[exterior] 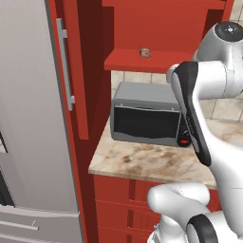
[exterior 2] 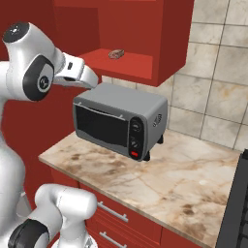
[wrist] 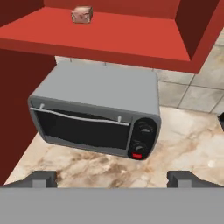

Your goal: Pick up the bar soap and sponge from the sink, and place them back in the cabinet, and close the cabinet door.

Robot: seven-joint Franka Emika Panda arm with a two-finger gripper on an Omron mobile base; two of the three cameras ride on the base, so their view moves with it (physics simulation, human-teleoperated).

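Note:
The bar soap (exterior: 145, 52) (exterior 2: 116, 54) (wrist: 82, 14), a small pinkish-brown block, lies on the red shelf of the cabinet (exterior: 142, 62) (exterior 2: 133, 67) (wrist: 113, 37). The cabinet door (exterior: 80, 71) (wrist: 17, 87) is swung open on the left. My gripper (wrist: 113, 179) is open and empty. It hangs in front of the cabinet, below and back from the shelf, apart from the soap. The sponge and the sink are out of view.
A grey toaster oven (exterior: 147, 114) (exterior 2: 121, 116) (wrist: 96, 109) sits on the marble counter (exterior: 142, 161) (exterior 2: 184, 179) right under the shelf. A tall grey fridge (exterior: 28, 118) stands at the left. A dark stove edge (exterior 2: 240, 203) is at the far right.

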